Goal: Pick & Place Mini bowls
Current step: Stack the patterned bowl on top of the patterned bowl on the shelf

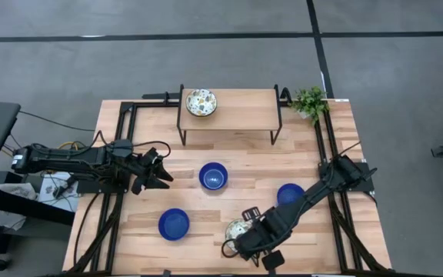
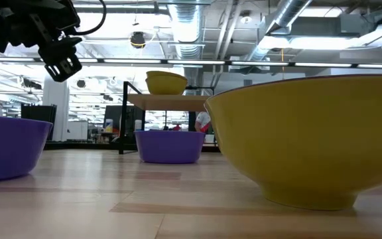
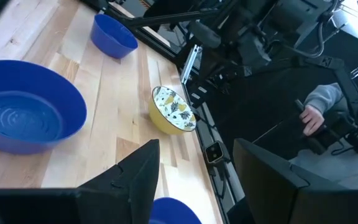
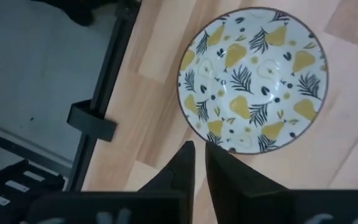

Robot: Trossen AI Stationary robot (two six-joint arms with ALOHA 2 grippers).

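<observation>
Left gripper (image 1: 162, 169): hangs above the table's left side, fingers half open and empty – a waiting arm, well apart from every bowl.

Near-left blue bowl (image 1: 174, 224): upright on the table, near the front edge, untouched.

Shelf bowl (image 1: 201, 102): patterned, sitting on the left end of the raised shelf (image 1: 241, 115) at the far side.

Centre blue bowl (image 1: 213, 176): upright between the shelf and the front edge, just right of the left gripper's reach.

Patterned bowl (image 4: 252, 79): on the table at the near edge, right of centre – cream inside with yellow pears and dark leaves, yellow outside. It stands upright and flat.

Right gripper (image 4: 199, 163): over the right rim of the patterned bowl, fingers almost pressed together with only a thin gap, holding nothing. Whether the tips touch the rim cannot be told.

Right blue bowl (image 1: 290, 194): beyond the right arm, partly hidden by it.

Plant (image 1: 310, 101): small green sprig at the shelf's far-right corner.

Step in hand: judged to be a rim grasp of the patterned bowl. To do it well the fingers would need to part, one going inside the wall and one outside, then close square on the rim so that the bowl does not tip or skid toward the table's front rail.

Risk: a glazed wall may slip in a shallow pinch.
</observation>
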